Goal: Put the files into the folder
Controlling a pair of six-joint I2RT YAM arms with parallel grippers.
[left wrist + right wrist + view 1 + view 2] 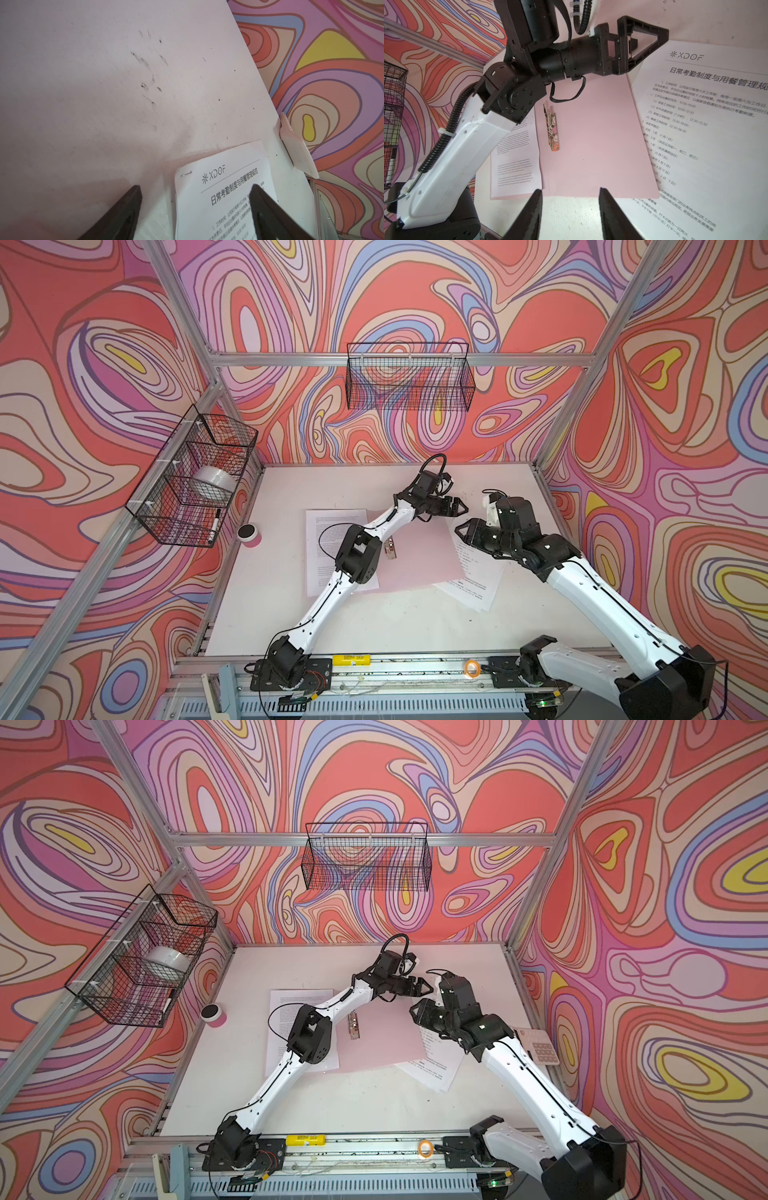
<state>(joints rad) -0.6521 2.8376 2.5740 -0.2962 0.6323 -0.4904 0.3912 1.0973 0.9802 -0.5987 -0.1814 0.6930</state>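
The flat, pale pink folder (591, 135) lies open on the scuffed white counter (374, 626); stapled printed files (706, 124) overlap its right edge. The left pincer (195, 187) and the right pincer (570, 190) gape, holding nothing.

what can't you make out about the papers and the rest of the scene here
- Dense-text sheet: left arm covers part in both top views; print too small to read.
- Headed sheets: right gripper covers their top in both top views; frame edge cuts them in the right wrist view.
- Pen in side basket: too small behind mesh, top views.
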